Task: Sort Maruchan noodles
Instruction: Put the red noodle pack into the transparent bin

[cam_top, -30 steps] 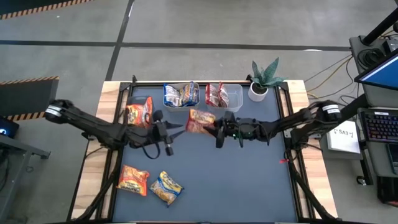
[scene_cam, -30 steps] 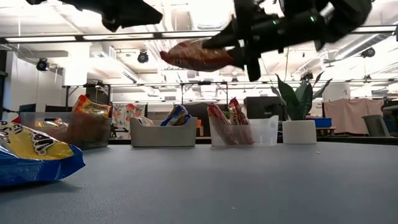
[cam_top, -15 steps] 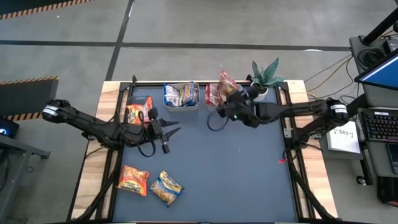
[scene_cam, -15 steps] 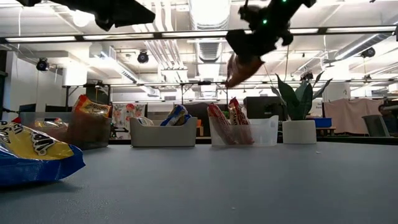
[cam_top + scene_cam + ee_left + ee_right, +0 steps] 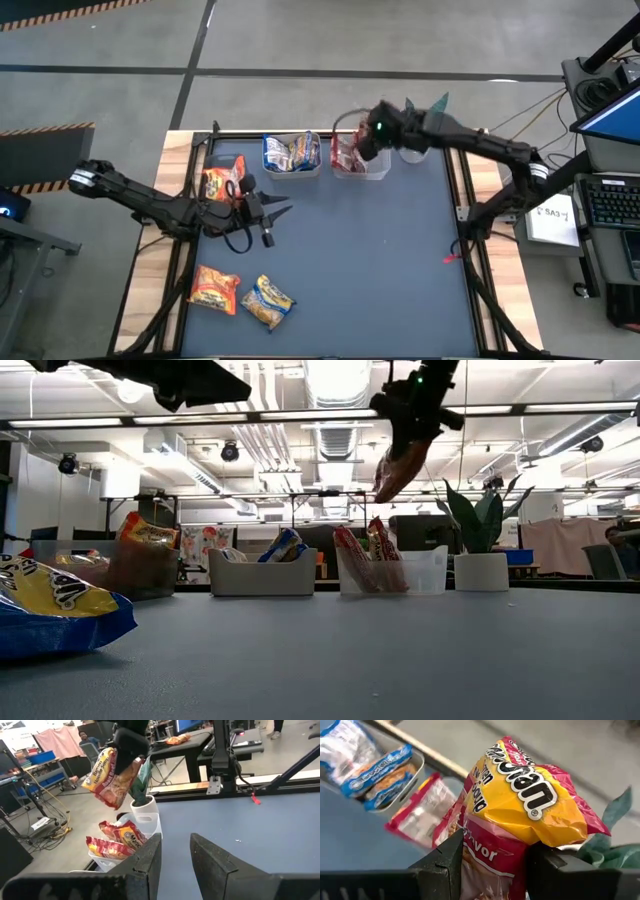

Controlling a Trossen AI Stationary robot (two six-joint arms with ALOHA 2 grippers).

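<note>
Right claw (image 5: 400, 448) grips a crinkly red-and-yellow noodle packet (image 5: 397, 470) above the clear plastic tub (image 5: 376, 160); left claw (image 5: 275, 213), narrowly parted and holding nothing, hovers over the grey surface (image 5: 380, 270).

Middle of the table (image 5: 380, 260) is wide open; back edge is crowded with three tubs (image 5: 362, 160) and a potted plant (image 5: 418, 135). Two loose packets (image 5: 240, 293) clutter the front-left corner.

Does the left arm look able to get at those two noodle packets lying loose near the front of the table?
Probably yes. The orange packet and the yellow-and-blue packet lie in the open on the left arm's side, nothing on them. The left claw holds nothing, while the right claw is busy at the far tub.
</note>
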